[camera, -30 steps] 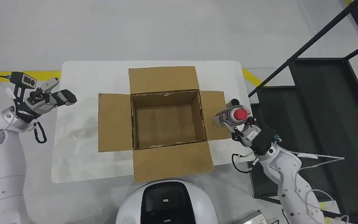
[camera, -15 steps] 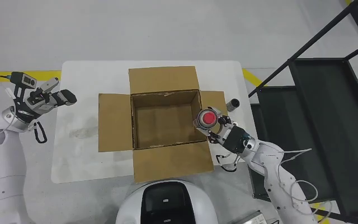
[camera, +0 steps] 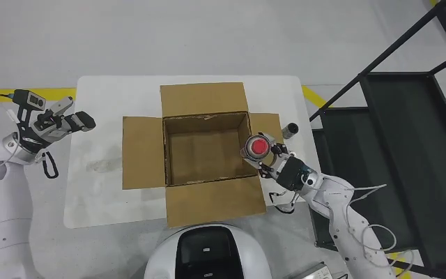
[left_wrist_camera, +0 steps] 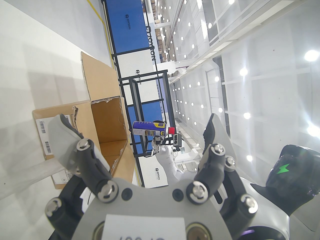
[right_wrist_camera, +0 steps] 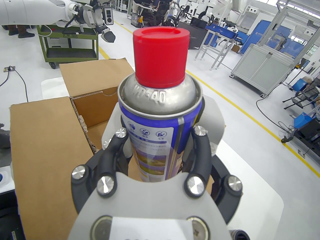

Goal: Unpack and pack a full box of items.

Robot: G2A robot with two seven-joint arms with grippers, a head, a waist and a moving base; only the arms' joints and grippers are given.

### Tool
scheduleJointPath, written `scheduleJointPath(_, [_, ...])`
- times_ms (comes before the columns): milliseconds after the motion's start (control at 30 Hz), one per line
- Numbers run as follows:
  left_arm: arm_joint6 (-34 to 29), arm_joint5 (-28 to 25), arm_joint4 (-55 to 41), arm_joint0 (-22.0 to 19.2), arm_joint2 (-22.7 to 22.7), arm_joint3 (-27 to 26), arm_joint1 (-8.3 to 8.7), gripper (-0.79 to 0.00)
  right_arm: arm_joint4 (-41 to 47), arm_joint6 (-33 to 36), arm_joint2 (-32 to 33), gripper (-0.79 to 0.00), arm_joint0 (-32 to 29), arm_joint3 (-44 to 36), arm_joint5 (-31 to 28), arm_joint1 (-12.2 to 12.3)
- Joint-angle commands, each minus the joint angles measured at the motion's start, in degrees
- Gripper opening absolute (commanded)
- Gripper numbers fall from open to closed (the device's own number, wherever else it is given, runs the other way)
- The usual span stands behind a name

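An open cardboard box point(camera: 205, 153) sits in the middle of the white table point(camera: 104, 181), all its flaps folded out and its floor bare. My right gripper point(camera: 270, 156) is shut on a blue spray can with a red cap point(camera: 258, 146), holding it upright over the box's right rim. In the right wrist view the spray can point(right_wrist_camera: 160, 116) stands between the fingers point(right_wrist_camera: 212, 118), with the box point(right_wrist_camera: 45, 136) just beyond. My left gripper point(camera: 75, 114) hangs open and holds nothing at the table's far left edge. Its wrist view shows the box point(left_wrist_camera: 107, 123) and the spray can point(left_wrist_camera: 150, 128) in the distance.
A small dark cylinder point(camera: 290, 129) stands on the table just past the box's right flap. A black metal stair frame point(camera: 390, 118) stands close to the table's right side. Bare table lies left of the box.
My right gripper carried the spray can leftward, from over the right flap to the box's right rim, then held there. The left arm stayed still.
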Motion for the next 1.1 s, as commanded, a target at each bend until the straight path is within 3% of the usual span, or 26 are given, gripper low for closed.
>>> scheduleJointPath(0, [0.0, 0.0, 0.0, 0.0, 0.0, 0.0, 0.0, 0.0, -3.1, 9.0, -0.2, -0.785, 1.2, -3.7, 0.2, 0.2])
scheduleJointPath(167, [0.0, 0.0, 0.0, 0.0, 0.0, 0.0, 0.0, 0.0, -4.9, 26.3, -5.0, -0.785, 6.6, -8.6, -2.1, -0.1])
scheduleJointPath(467, [0.0, 0.0, 0.0, 0.0, 0.0, 0.0, 0.0, 0.0, 9.4, 54.2, -18.7, -0.785, 21.8, 0.7, -6.3, -2.2])
scheduleJointPath(667, [0.0, 0.0, 0.0, 0.0, 0.0, 0.0, 0.0, 0.0, 14.9, 65.1, -26.2, -0.785, 28.6, 7.8, -5.3, -3.6])
scheduleJointPath(867, [0.0, 0.0, 0.0, 0.0, 0.0, 0.0, 0.0, 0.0, 18.7, 69.8, -32.0, -0.785, 33.7, 15.2, -4.7, -4.9])
scheduleJointPath(933, [0.0, 0.0, 0.0, 0.0, 0.0, 0.0, 0.0, 0.0, 19.5, 70.6, -33.4, -0.696, 35.3, 17.7, -4.4, -5.3])
scheduleJointPath(1033, [0.0, 0.0, 0.0, 0.0, 0.0, 0.0, 0.0, 0.0, 21.0, 71.2, -35.3, -0.394, 37.3, 20.9, -4.6, -5.9])
scheduleJointPath(1067, [0.0, 0.0, 0.0, 0.0, 0.0, 0.0, 0.0, 0.0, 21.4, 71.3, -35.9, -0.006, 37.8, 21.7, -4.6, -6.0])
